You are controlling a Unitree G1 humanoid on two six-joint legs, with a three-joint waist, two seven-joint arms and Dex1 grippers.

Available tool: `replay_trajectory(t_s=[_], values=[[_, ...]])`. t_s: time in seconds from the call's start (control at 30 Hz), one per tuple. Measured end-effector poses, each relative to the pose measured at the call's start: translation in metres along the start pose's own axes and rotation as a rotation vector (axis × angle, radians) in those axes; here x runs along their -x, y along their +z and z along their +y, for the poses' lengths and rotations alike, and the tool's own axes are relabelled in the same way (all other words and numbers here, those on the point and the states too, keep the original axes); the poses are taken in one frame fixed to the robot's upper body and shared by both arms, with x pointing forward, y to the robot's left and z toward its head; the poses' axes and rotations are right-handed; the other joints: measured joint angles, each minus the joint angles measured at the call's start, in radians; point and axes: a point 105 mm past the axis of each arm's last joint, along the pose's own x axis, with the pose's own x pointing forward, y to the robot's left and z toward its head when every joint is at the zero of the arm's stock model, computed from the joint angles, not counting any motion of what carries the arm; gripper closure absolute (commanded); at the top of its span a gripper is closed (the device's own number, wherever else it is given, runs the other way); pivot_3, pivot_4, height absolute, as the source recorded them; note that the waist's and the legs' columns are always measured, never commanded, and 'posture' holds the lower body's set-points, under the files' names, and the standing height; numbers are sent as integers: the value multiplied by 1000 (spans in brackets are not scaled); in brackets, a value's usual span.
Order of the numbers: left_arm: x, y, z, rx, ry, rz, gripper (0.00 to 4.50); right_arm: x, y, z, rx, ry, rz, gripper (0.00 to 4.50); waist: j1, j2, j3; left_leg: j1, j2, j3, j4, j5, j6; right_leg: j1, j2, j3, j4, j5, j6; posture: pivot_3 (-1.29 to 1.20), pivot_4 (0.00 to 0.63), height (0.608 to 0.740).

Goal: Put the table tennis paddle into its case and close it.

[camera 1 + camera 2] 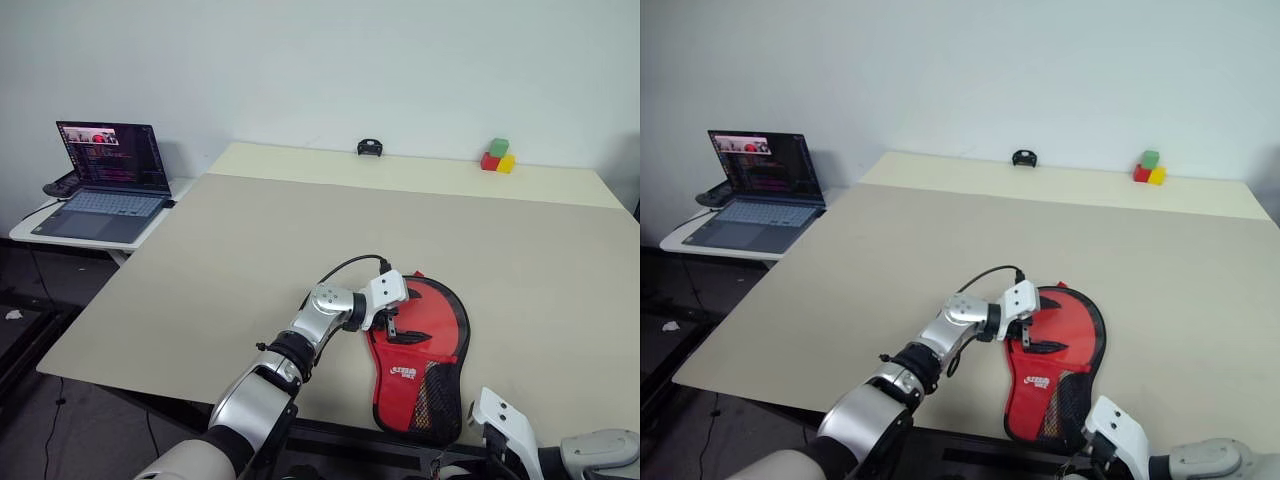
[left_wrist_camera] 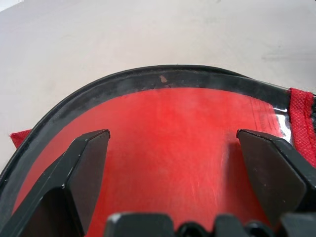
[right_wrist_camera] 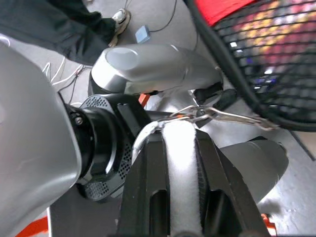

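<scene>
From the head camera, the case (image 1: 420, 360) lay red side up at the desk's (image 1: 250, 250) near edge, toward five o'clock. The left gripper (image 1: 392, 322) rested at its nine o'clock edge. A laptop (image 1: 105, 185) sat at ten o'clock.

In the left wrist view, the fingers (image 2: 84, 173) stood wide over the table tennis paddle (image 2: 173, 148) inside the case's black rim.

In the right wrist view, the right gripper (image 3: 180, 163) showed a narrow gap between its fingers, near the case's mesh pocket (image 3: 266, 54); whether they gripped anything could not be told.

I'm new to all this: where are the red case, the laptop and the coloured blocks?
case (image 1: 432, 335): left eye view, its red upper side.
laptop (image 1: 110, 155): left eye view, its lit screen.
coloured blocks (image 1: 498, 148): left eye view, the green top block.
</scene>
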Motion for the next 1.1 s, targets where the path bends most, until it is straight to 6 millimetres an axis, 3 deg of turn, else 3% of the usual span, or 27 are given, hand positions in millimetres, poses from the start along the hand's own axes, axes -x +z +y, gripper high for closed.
replay_trajectory(t_s=[0.27,0.47,0.53,0.7,0.9,1.1], values=[[-1,0,0,2,3,0,0,9,10,0,39,-13,-25,342,0,0,0,0,0,0,0,0,0,0,0,0,0,0,0,0,150,740],[-4,1,0,4,9,-4,0,19,32,8,155,12,-99,342,-1,0,0,0,0,0,0,0,0,1,0,0,0,0,0,0,150,740],[-4,1,0,2,11,-3,0,26,49,3,220,-14,-158,342,-2,0,0,0,0,1,1,0,0,1,0,0,0,0,1,0,150,740],[-3,1,0,-4,10,-4,0,56,103,-46,325,-235,-380,342,-3,1,-1,1,0,1,0,0,0,0,0,0,0,1,1,0,150,740],[3,0,1,-18,8,-1,0,60,109,-75,330,-288,-410,342,-7,2,-1,0,0,3,0,0,1,-1,0,4,0,1,0,0,150,740],[19,-1,4,-41,30,-8,0,66,126,-112,313,-311,-552,342,-37,1,0,1,2,5,-1,0,1,-2,0,6,1,1,0,0,150,740]])
